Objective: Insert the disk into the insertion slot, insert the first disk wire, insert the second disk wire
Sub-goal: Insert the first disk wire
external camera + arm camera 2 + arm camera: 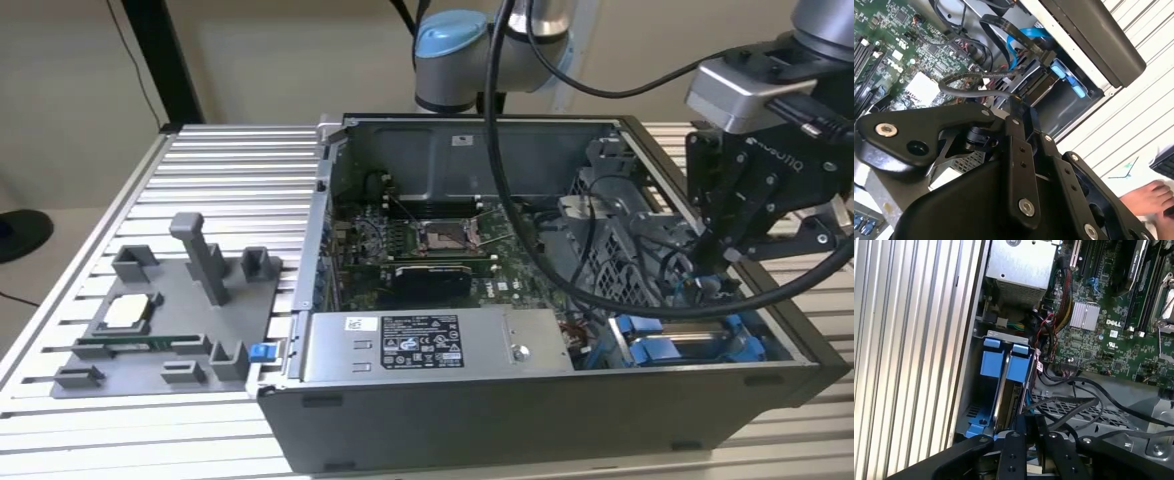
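The disk [1019,365] sits in its blue carrier down inside the insertion slot [1002,335], at the exterior view's right end of the open computer case [534,420]. Right over it hangs the gripper [1030,432], fingers drawn close together among loose black cables [1069,401]; whether they pinch a wire, I can't tell. Wire work, I'd judge: line the plug square with the drive's port, push straight, and keep slack cables clear. The power supply [534,350] wears a black-and-white sticker [419,343], its print too fine to read.
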`<state>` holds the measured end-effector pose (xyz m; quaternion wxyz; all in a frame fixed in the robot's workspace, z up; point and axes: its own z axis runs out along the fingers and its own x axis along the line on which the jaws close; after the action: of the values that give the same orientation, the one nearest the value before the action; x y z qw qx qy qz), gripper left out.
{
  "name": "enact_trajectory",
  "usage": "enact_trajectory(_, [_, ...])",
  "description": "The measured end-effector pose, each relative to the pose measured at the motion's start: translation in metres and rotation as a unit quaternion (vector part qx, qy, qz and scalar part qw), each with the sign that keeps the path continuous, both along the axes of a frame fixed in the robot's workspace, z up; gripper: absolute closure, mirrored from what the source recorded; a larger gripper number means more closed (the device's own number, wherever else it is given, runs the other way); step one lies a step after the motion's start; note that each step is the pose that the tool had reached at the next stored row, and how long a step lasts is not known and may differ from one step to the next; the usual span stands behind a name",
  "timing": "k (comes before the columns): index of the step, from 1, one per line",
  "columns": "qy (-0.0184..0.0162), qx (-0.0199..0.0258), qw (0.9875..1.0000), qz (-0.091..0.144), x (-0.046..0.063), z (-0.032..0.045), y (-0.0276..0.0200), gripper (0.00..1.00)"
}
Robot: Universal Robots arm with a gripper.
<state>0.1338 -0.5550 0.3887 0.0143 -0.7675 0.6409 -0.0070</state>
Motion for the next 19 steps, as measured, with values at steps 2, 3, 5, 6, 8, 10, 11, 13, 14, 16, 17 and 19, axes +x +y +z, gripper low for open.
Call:
enact_trajectory(2, [0.0042,0.0,1.0,0.0,0.003,0.0,-0.0014,1.0])
enact_trajectory(3, [0.0062,0.0,1.0,0.0,0.004,0.0,-0.002,1.0])
enact_trajectory(5, [0.0093,0.0,1.0,0.0,0.007,0.0,-0.0037,1.0])
enact_trajectory(6, [0.0103,0.0001,0.9999,0.0,0.009,-0.0001,-0.0047,1.0])
enact_trajectory(8, [0.0119,0.0,0.9999,0.0,0.011,-0.0001,-0.0067,1.0])
enact_trajectory(10, [0.0127,0.0001,0.9999,0.0,0.013,-0.0001,-0.0079,1.0])
enact_trajectory(11, [0.0127,0.0001,0.9999,0.0,0.013,-0.0001,-0.0078,1.0])
enact_trajectory(13, [0.0127,0.0002,0.9999,0.0,0.013,-0.0001,-0.0078,1.0])
enact_trajectory(14, [0.0127,0.0002,0.9999,0.0,0.013,0.0,-0.0078,1.0])
enact_trajectory(16, [0.0127,0.0001,0.9999,0.0,0.013,0.0,-0.0079,1.0])
enact_trajectory(17, [0.013,0.0002,0.9999,0.0,0.013,0.0,-0.0081,1.0])
enact_trajectory(19, [0.0147,0.0002,0.9999,-0.001,0.014,0.0,-0.0095,1.0])
